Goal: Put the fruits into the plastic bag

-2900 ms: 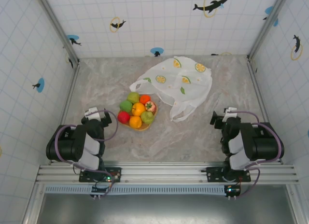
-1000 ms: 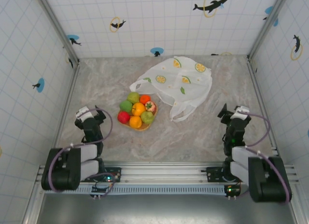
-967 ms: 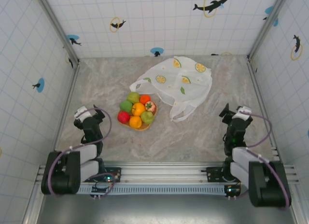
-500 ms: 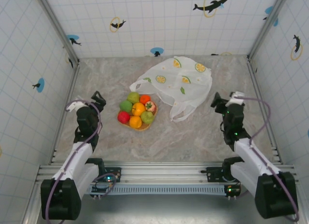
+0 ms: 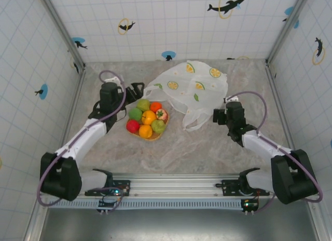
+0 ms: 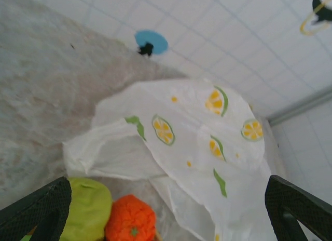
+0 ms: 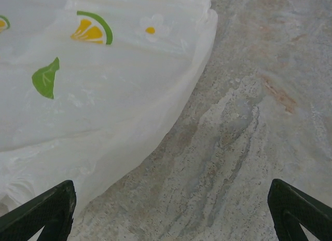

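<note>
The fruits point(image 5: 147, 119), green, orange, red and yellow-green, lie piled at the table's middle. Just behind them to the right the plastic bag point(image 5: 194, 86) lies flat, white with lemon prints, its loop handles toward the pile. My left gripper point(image 5: 136, 89) hangs open at the pile's back-left, empty. In its wrist view a yellow-green fruit point(image 6: 85, 210) and an orange fruit point(image 6: 129, 220) sit low between the open left gripper point(image 6: 166, 212), with the bag point(image 6: 207, 126) beyond. My right gripper point(image 5: 217, 116) is open beside the bag's right edge. Between the wide-apart fingers of the right gripper point(image 7: 171, 212) is bare table, the bag point(image 7: 88, 90) at left.
A tan woven basket holds the fruit pile. Tiled walls with metal posts point(image 5: 61, 28) close in the table on three sides. The marble tabletop point(image 5: 176, 152) stretches between the pile and the arm bases.
Both arms have swung up from the near edge and reached inward. The left gripper now sits behind the fruit pile, the right beside the bag. Both stay open.
</note>
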`<state>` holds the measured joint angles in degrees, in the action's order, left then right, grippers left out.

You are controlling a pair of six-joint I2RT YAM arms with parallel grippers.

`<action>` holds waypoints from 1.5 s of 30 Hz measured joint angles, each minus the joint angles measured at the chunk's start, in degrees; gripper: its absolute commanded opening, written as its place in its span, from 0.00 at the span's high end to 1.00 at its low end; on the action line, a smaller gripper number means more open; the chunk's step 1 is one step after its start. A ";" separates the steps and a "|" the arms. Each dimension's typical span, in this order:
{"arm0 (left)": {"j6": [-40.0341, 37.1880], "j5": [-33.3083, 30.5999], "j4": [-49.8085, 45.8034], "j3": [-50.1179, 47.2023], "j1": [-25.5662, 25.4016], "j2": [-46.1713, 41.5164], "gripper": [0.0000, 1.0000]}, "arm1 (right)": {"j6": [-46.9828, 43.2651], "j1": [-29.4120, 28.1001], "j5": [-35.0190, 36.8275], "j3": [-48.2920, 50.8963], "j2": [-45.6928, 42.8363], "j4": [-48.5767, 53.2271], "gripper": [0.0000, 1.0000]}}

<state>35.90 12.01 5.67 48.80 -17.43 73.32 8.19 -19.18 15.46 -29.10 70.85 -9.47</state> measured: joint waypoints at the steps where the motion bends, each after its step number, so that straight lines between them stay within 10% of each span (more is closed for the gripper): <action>1: -0.76 1.14 -1.73 1.40 -0.37 1.33 0.02 | -0.33 0.00 -0.26 -0.39 0.59 0.46 0.04; 35: -14.62 -0.98 -17.35 5.35 -0.90 2.43 0.02 | -13.62 -14.21 -4.74 -43.78 44.72 13.66 0.16; 45: -14.95 -1.09 -17.92 5.07 -0.90 2.40 0.02 | -15.56 -14.23 1.27 -46.40 47.23 15.26 0.77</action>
<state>20.95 10.92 -12.25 53.87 -18.33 75.72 -7.38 -33.41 16.73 -75.50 118.08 5.78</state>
